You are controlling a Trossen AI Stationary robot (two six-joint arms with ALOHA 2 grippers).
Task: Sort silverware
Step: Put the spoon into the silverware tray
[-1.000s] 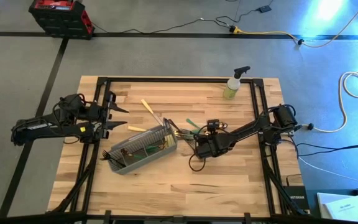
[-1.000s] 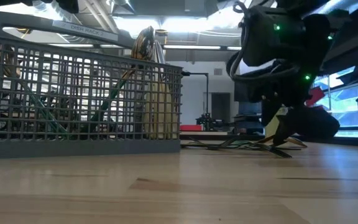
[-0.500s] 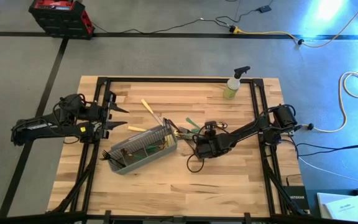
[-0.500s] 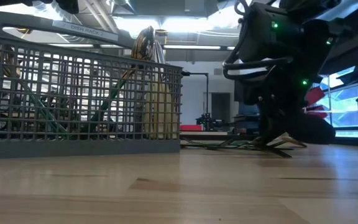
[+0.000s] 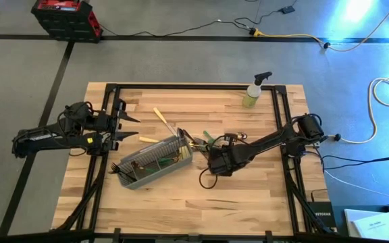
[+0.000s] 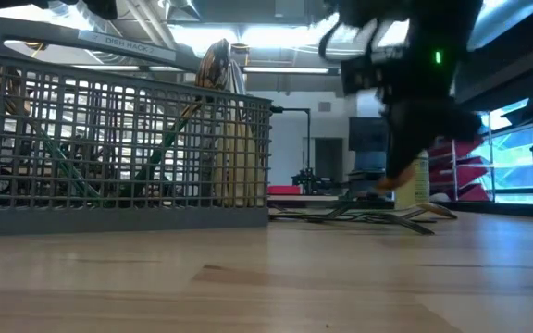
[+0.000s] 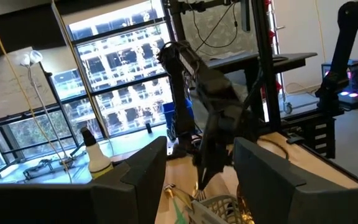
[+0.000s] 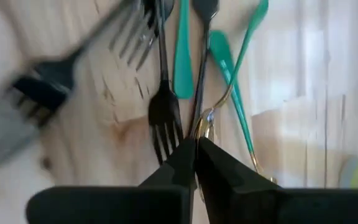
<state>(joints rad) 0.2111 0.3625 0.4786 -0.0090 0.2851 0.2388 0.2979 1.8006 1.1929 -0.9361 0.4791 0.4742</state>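
Gold-headed silverware (image 5: 204, 138) lies in a loose cluster on the wooden table (image 5: 248, 196), just beside the open end of the grey wire-mesh caddy (image 5: 155, 162), which already holds several pieces. The right gripper (image 5: 211, 160) sits low over this cluster. In its wrist view the two dark fingers (image 8: 179, 158) are clenched together, and the slim dark handle of one piece (image 8: 202, 68) runs down to where they meet; whether it is truly pinched cannot be told. A dark fork (image 8: 164, 118) and green handles (image 8: 229, 74) lie touching or just beside it.

These pieces look light, stiff and slippery, likely to pivot or slide if pinched near one end; mid-handle seems the safest hold.

The left gripper (image 5: 128, 127) waits near the table's left edge, well apart, fingers parted and holding nothing.
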